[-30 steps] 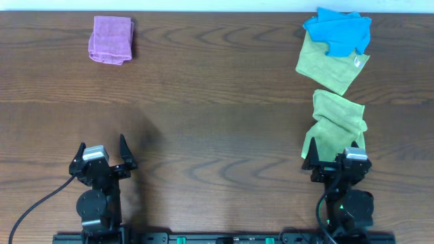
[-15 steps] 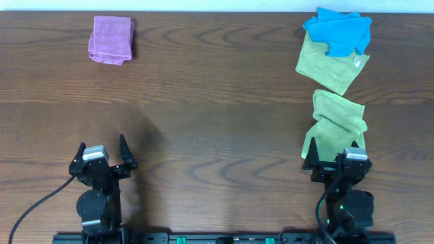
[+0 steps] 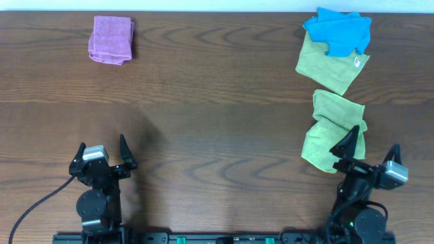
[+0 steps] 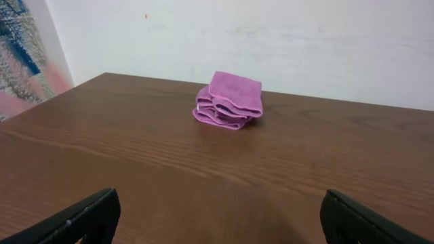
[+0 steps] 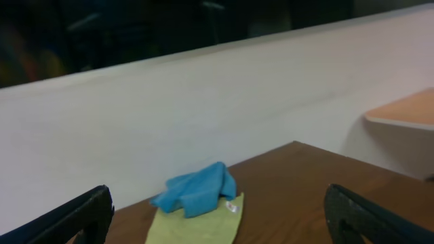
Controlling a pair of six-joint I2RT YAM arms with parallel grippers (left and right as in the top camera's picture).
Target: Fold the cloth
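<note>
The cloth (image 3: 333, 132) lies crumpled, not folded yet, near the right edge of the table (image 3: 217, 122); I see my left gripper (image 3: 103, 150) and right gripper (image 3: 371, 150) wide open, empty.

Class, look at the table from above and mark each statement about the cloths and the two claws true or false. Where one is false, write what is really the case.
1. The blue cloth lies partly on the yellow-green square cloth. True.
2. The pink cloth is spread out flat. False: it sits folded in a small stack at the far end of the table, on the left arm's side.
3. The left claw and the right claw are both open and empty. True.
4. The lime-green cloth is neatly folded. False: it lies crumpled close to the right claw.
</note>
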